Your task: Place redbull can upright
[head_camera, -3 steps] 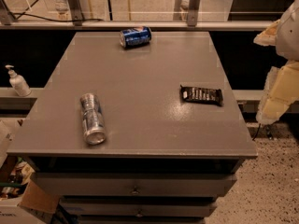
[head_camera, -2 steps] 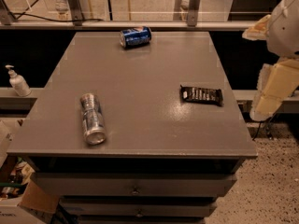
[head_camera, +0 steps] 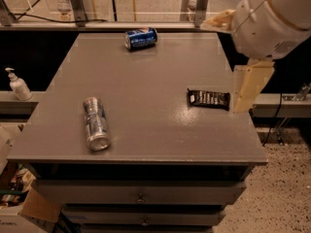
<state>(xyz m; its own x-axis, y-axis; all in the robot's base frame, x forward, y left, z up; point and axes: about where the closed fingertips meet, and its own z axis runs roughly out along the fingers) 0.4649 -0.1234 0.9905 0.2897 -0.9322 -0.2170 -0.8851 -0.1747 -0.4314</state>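
The arm has swung in from the right over the last second and now fills the 2 o'clock corner of the view, its white rounded housing much further left than before. The gripper (head_camera: pixel 249 89) hangs as a cream, flat-sided piece at 3 o'clock, just off the table's right edge, empty; whether it is wide or narrow I cannot tell. Nothing on the table (head_camera: pixel 146 76) has moved. The redbull can (head_camera: pixel 95 123) still lies on its side at 8 o'clock, well apart from the gripper, so the reach has probably only begun and the grasp is not yet made. The can is a slim silver-grey metal cylinder with its shiny end facing the front edge, smooth and apt to roll. The shorter blue can (head_camera: pixel 140 38) lies on its side at 12 o'clock, and a flat dark snack bar (head_camera: pixel 209 99) in a glossy wrapper sits at 3 o'clock, just beside the gripper. The tabletop is matte grey and faintly reflective.
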